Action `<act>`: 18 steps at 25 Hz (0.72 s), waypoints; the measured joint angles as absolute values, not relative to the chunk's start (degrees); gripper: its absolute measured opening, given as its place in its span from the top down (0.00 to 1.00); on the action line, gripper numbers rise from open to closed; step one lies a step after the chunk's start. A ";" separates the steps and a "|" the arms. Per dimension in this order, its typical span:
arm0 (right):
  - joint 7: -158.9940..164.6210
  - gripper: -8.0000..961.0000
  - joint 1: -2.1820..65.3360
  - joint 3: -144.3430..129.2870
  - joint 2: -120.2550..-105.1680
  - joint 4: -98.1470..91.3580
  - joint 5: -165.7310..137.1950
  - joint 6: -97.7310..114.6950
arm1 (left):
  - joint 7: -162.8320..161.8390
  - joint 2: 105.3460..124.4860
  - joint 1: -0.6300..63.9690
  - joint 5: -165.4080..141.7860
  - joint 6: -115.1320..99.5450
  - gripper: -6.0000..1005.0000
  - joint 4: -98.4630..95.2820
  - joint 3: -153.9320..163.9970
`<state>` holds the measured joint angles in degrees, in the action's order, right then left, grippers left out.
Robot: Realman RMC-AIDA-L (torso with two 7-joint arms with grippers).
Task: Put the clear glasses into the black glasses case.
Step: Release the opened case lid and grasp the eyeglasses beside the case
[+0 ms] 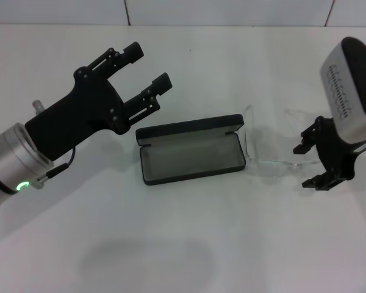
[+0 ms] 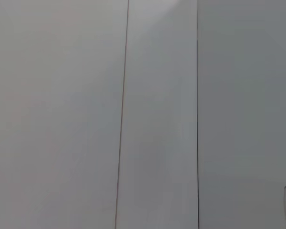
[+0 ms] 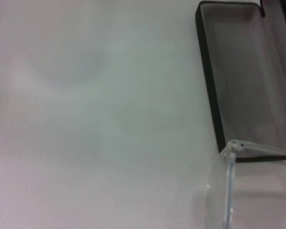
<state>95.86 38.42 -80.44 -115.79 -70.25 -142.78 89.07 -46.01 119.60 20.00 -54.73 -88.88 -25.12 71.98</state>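
Right claw [image 1: 313, 163], open and empty, sits at our clear glasses [image 1: 269, 144]; the black glasses case [image 1: 192, 149] lies just beyond, leftward. Left claw [image 1: 145, 76] hovers open.

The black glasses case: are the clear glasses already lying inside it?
No. The black glasses case lies open with only bare grey lining inside, and the clear glasses sit on the table beside it.

Bright even light, soft shadows on table [image 1: 189, 256], wrist views blurry
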 joint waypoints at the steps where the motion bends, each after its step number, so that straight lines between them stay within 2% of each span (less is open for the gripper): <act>1: 95.87 0.23 38.70 -81.01 -115.88 -69.55 -142.71 88.57 | -45.94 119.59 20.16 -54.73 -88.86 0.26 -25.02 71.98; 14: 95.93 0.56 40.95 -83.32 -116.10 -63.41 -141.13 83.86 | -45.32 119.50 20.30 -55.09 -88.68 0.26 -24.66 71.98; 16: 95.94 0.67 40.79 -83.29 -116.09 -63.47 -140.70 83.83 | -45.31 119.51 20.30 -55.09 -88.68 0.26 -24.40 71.98; 18: 95.95 0.73 40.33 -83.03 -115.97 -63.92 -140.61 84.06 | -45.30 119.52 20.28 -55.09 -88.68 0.26 -24.29 71.98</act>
<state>95.95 40.33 -83.03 -115.97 -63.92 -140.61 84.06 -45.30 119.52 20.28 -55.09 -88.68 -24.29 71.98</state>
